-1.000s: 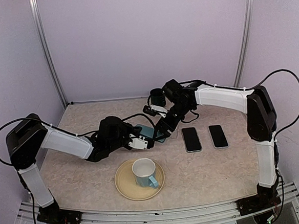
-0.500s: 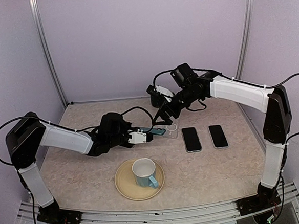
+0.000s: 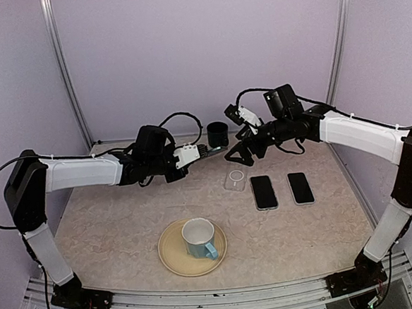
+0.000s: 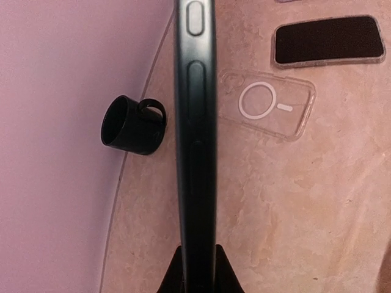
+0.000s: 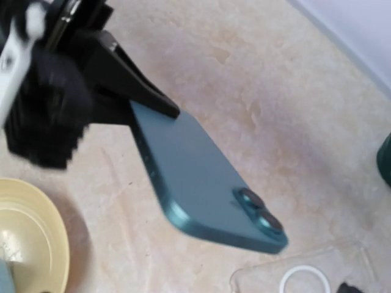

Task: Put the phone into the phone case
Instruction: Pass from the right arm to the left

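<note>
The phone point(image 5: 195, 183) is teal with a twin camera and hangs in the air, held tilted. In the left wrist view the phone point(image 4: 195, 122) shows edge-on. My left gripper point(image 3: 204, 152) is shut on its near end, its fingers point(image 4: 183, 278) pinching both faces. The clear phone case point(image 3: 234, 179) with a white ring lies empty on the table, below and right of the phone; the case point(image 4: 269, 110) lies flat. My right gripper point(image 3: 236, 156) hovers open just right of the phone's free end, apart from it, above the case.
Two dark phones point(image 3: 264, 191) point(image 3: 301, 187) lie right of the case. A black cup point(image 3: 217, 134) stands by the back wall. A beige plate point(image 3: 172, 259) carrying a white-and-blue mug point(image 3: 199, 238) sits near the front middle.
My right gripper has opened and drawn back up and to the right. My left gripper has lifted the phone up and toward the back, over to near the black cup.
</note>
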